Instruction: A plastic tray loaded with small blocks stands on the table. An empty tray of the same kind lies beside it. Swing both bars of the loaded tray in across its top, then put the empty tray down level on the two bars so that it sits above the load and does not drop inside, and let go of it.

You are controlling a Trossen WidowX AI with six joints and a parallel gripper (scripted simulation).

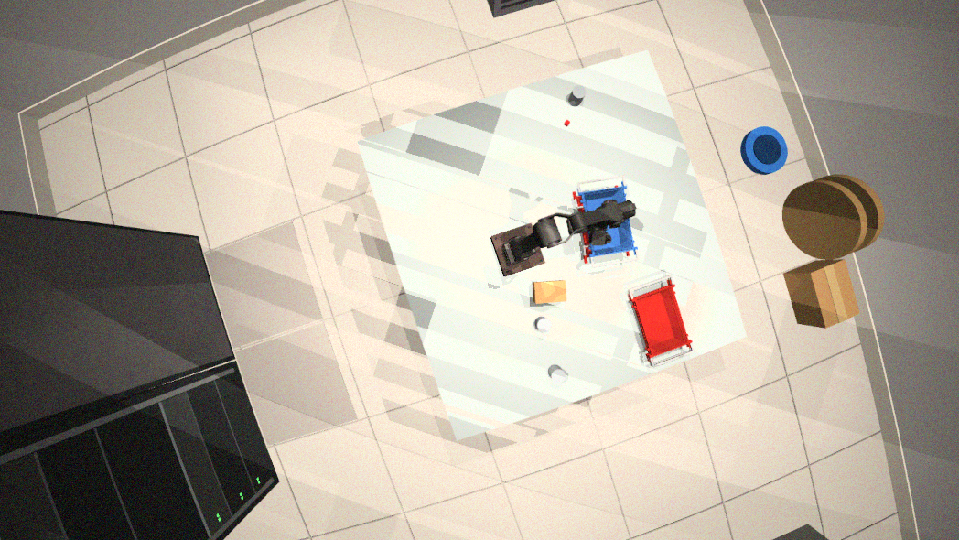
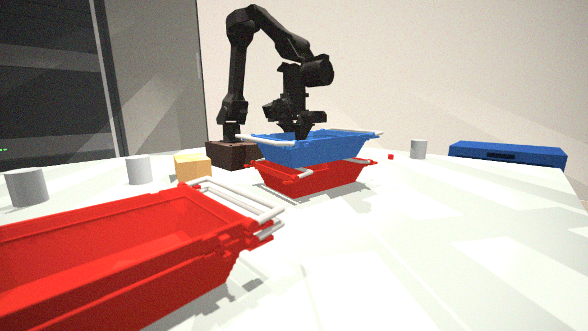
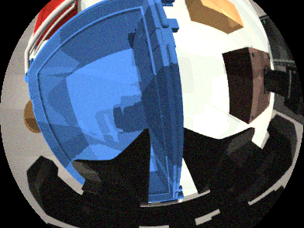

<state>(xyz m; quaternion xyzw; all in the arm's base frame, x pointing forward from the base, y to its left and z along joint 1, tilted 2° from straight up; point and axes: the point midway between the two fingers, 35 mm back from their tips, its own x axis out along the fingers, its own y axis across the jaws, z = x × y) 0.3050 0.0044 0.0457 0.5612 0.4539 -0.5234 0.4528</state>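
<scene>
A blue tray looks empty and level above a red tray, its base on or very near the red tray's bars. The red tray's near bar and far bar are swung in under it. The load inside the red tray is mostly hidden. The blue tray's own bars are swung out past its ends. My gripper is slightly open, with its fingers still on both sides of the blue tray's long wall on the arm-base side. A gap shows beside the wall between them.
More red trays, seemingly nested, stand near the table corner. An orange-yellow block and grey cylinders stand beside the arm's base. Another cylinder and a small red cube are past the blue tray's far end.
</scene>
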